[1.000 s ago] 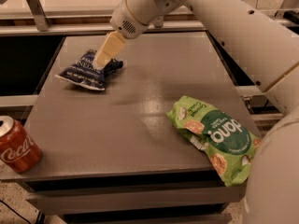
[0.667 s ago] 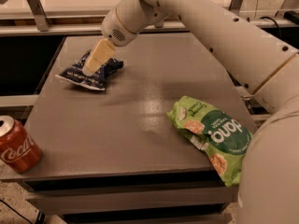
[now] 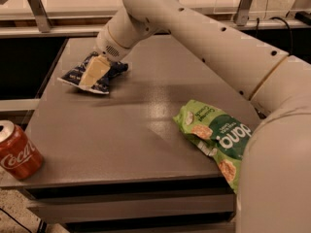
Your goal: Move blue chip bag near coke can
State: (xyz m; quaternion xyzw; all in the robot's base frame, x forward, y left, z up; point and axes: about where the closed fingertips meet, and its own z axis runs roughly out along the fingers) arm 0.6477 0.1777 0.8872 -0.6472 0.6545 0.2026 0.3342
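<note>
Looks like the grab step: the hand is right down on the blue chip bag at the far-left of the surface, but I can't tell if it's actually pinching it. Next it needs a solid grip, then a carry toward the coke can by the near-left corner. The green bag sits off right, clear of that path.

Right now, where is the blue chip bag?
In the camera view, the blue chip bag lies at the far-left corner of the table, with the gripper right over it; the coke can stands at the near-left edge.
</note>
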